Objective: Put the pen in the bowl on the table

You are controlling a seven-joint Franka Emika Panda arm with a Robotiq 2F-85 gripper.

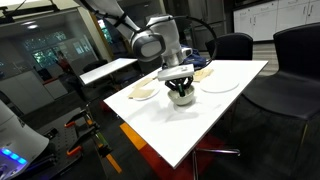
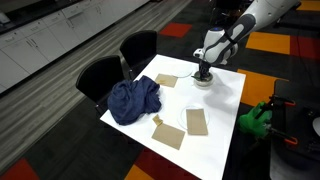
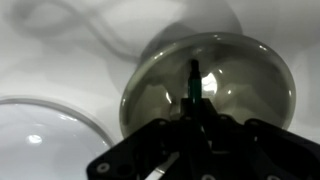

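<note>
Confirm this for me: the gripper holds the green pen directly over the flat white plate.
Not quite. The gripper holds the pen over the bowl, not the plate, which lies beside it. The wrist view shows this.

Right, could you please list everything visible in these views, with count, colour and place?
table: one, white, central in both exterior views.
bowl: one, cream, on the table under the pincer.
pen: one, dark green, upright in the bowl.
plate: one, white, beside the bowl.
shallow dish: one, pale, on the bowl's other side.
cloth: one, blue, crumpled on the table.
flat pieces: several, tan, near the cloth.
chairs: two, black, at the table's edge.
arm: one, white-grey, above the table.
pincer: one, black, closed on the pen.
</note>
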